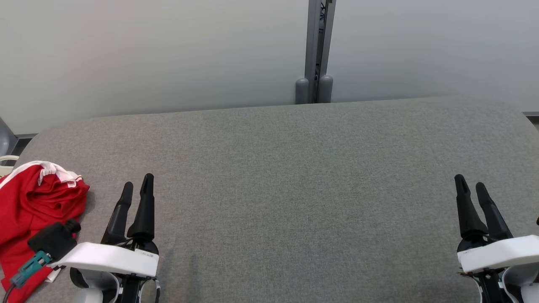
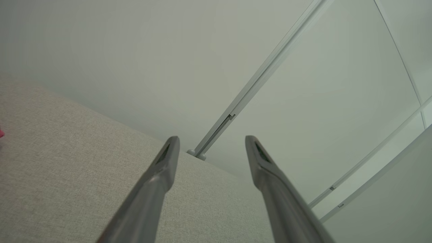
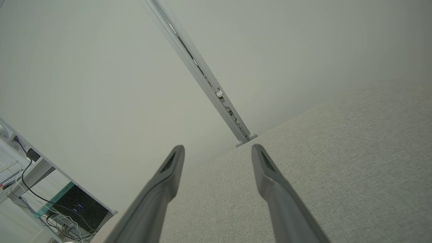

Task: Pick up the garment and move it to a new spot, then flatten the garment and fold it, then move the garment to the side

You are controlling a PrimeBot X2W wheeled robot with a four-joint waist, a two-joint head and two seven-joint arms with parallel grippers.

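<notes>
The garment [image 1: 31, 210] is red with white trim and lies crumpled at the left edge of the grey table [image 1: 286, 168]; a sliver of it [image 2: 1, 133] shows at the left rim of the left wrist view. My left gripper [image 1: 137, 182] hovers just right of it, open, with nothing between its fingers [image 2: 168, 158]. At the lower right of the head view my right gripper [image 1: 470, 183] is open too, its fingers [image 3: 173, 165] apart over bare fabric.
A pale partition wall with a grey metal post [image 1: 315, 50] runs behind the table. The left wrist's black camera and teal cable plug [image 1: 46, 246] overlap the garment. Beyond the table's left side stands a shelf with a black box and cables [image 3: 72, 211].
</notes>
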